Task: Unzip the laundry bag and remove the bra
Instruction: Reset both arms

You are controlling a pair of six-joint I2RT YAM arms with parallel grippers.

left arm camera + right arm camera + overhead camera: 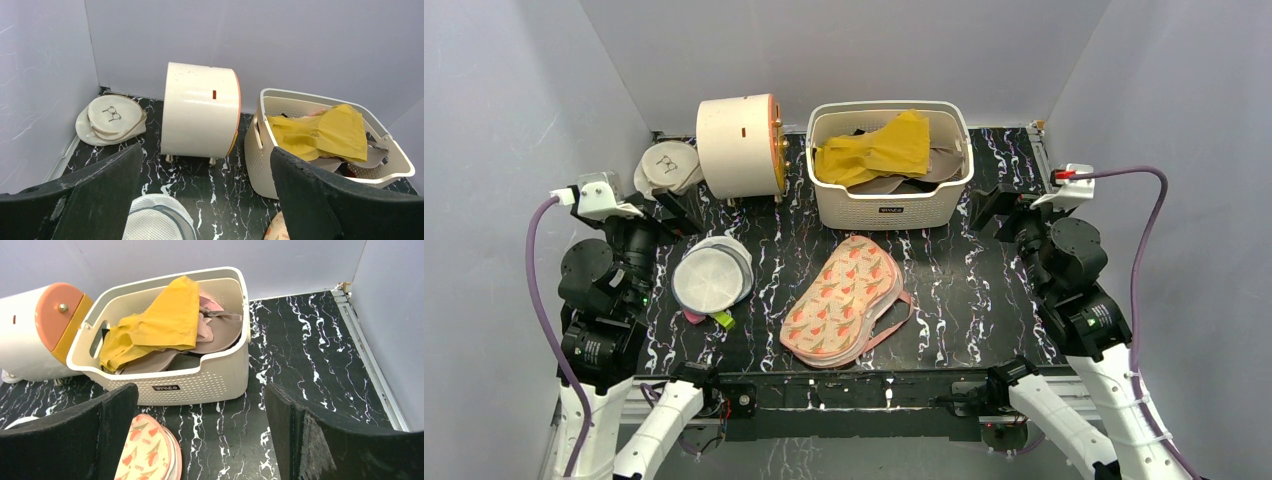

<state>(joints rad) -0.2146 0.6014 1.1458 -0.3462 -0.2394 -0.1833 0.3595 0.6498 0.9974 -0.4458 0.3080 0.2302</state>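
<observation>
— Where is the laundry bag (844, 300) to be found?

— It is laid flat on the black marbled table (984, 290), near the middle, just on the near side of the white basket (890, 210). Its pink strap (896, 314) is trailed out at its right, near edge. A round mesh disc (712, 275) is seen to its left, apart from it. Whether the zip is done up cannot be told.

— How is the left gripper (206, 165) held?

— Its jaws are spread wide and nothing is held between them. It is kept back at the left side of the table, well apart from the bag, and is pointed toward a cream drum (200, 110) lying on its side at the far end.

— And the right gripper (201, 400)?

— It is likewise opened wide and nothing is gripped. It is held at the right side, faced toward the basket, in which a yellow cloth (160, 320) is draped over other garments. Only the far end of the bag is caught in its view, below the basket.

— Is the bag touched by either one?

— No contact is seen.
</observation>
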